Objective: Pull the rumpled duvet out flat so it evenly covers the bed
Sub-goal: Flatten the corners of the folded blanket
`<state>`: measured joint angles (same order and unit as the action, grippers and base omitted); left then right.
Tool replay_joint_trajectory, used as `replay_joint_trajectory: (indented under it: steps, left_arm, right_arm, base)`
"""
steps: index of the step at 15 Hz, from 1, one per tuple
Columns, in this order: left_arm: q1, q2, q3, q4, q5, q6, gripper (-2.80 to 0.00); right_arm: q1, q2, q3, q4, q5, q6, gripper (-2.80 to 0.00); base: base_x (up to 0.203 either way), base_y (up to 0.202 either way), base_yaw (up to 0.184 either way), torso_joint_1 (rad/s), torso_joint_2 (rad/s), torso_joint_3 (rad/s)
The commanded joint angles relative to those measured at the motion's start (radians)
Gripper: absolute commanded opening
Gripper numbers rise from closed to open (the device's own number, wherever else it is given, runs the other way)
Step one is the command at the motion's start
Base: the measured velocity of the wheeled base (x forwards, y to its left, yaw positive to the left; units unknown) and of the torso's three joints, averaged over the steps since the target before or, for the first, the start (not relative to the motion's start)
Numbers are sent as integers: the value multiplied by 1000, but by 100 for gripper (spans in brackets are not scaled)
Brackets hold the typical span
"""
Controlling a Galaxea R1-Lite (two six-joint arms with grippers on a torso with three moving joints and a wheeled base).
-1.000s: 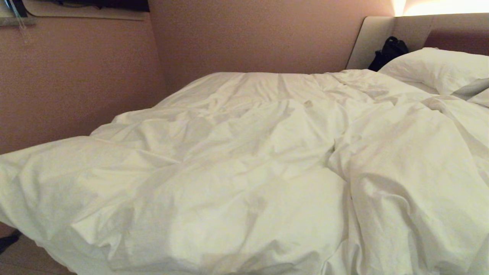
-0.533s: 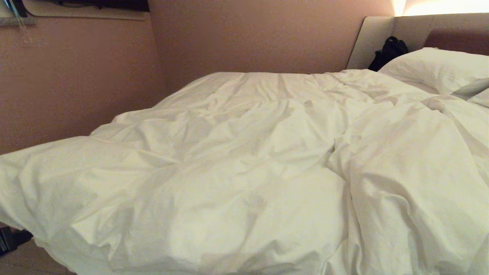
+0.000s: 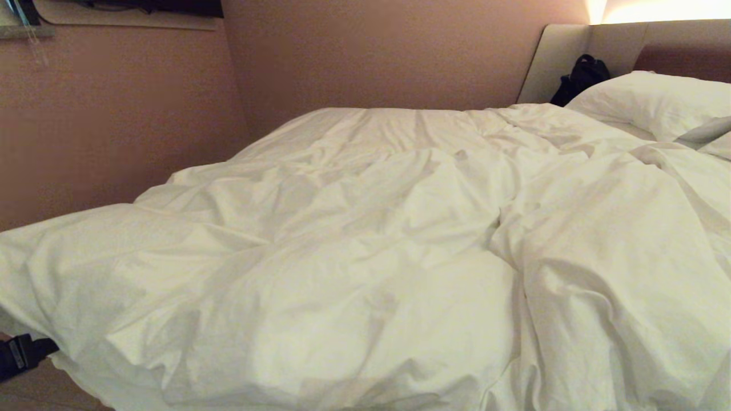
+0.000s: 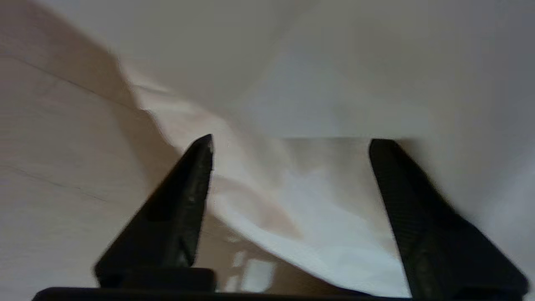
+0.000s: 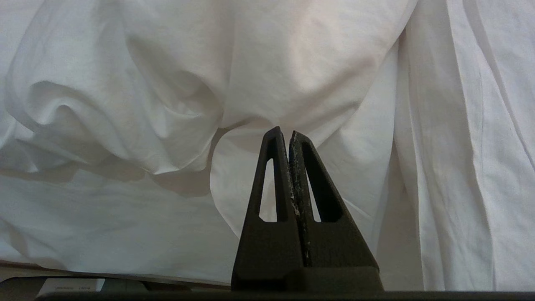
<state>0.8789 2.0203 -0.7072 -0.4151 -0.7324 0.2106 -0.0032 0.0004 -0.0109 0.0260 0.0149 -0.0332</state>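
Matte black left claw [image 4: 290, 144] and right claw [image 5: 287, 133], tapered fingers with triangular cut-outs

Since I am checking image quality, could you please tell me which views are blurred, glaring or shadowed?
Head view: bright lamp glare at the top right above the padded beige headboard, dim warm light elsewhere. Left wrist view: the puffy white duvet and black fingers are smeared. Right wrist view: sharp, soft shadows under the duvet folds.

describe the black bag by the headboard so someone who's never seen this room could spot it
Start at the bed, whose padded headboard rises at the far right. Just left of the white pillow, against the headboard's pale end panel, sits the black bag. It stands out dark beside the white duvet and bedding.
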Motion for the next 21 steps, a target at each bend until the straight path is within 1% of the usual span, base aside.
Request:
replay_joint_trajectory:
  steps: [1,2,5,8,11,13,14,15,18,19,20,21]
  left_arm:
    - [4,38,-5,-2,32,78,0]
    - [13,48,-8,-2,36,111,0]
    - [13,52,-58,-1,25,109,0]
    - [-3,69,-172,9,20,99,0]
    - [-62,99,-286,13,25,84,0]
    - [-110,88,-317,13,24,80,0]
    - [-132,66,-326,12,23,68,0]
    - [-159,34,-339,10,22,24,0]
    - [-228,-27,-450,11,21,-221,0]
    - [-245,-38,-491,13,23,-280,0]
    - [-257,-44,-527,14,25,-309,0]
    - [-267,-44,-559,16,31,-321,0]
  right_arm:
    - [0,0,0,0,0,-2,-280]
    - [0,0,0,0,0,-1,-280]
    - [0,0,0,0,0,-1,-280]
    - [0,0,0,0,0,-1,-280]
    - [0,0,0,0,0,-2,-280]
    - [0,0,0,0,0,-1,-280]
    - [0,0,0,0,0,-1,-280]
    - [0,0,0,0,0,-2,-280]
    - [0,0,0,0,0,-1,-280]
    - [0,0,0,0,0,-2,-280]
    - [0,0,0,0,0,-1,-280]
    - [0,0,0,0,0,-1,-280]
  base:
    - [0,0,0,0,0,0]
    - [0,0,0,0,0,0]
    - [0,0,0,0,0,0]
    - [0,0,0,0,0,0]
    - [0,0,0,0,0,0]
    - [0,0,0,0,0,0]
    - [0,0,0,0,0,0]
    - [0,0,0,0,0,0]
    - [0,0,0,0,0,0]
    - [0,0,0,0,0,0]
    - [0,0,0,0,0,0]
    - [0,0,0,0,0,0]
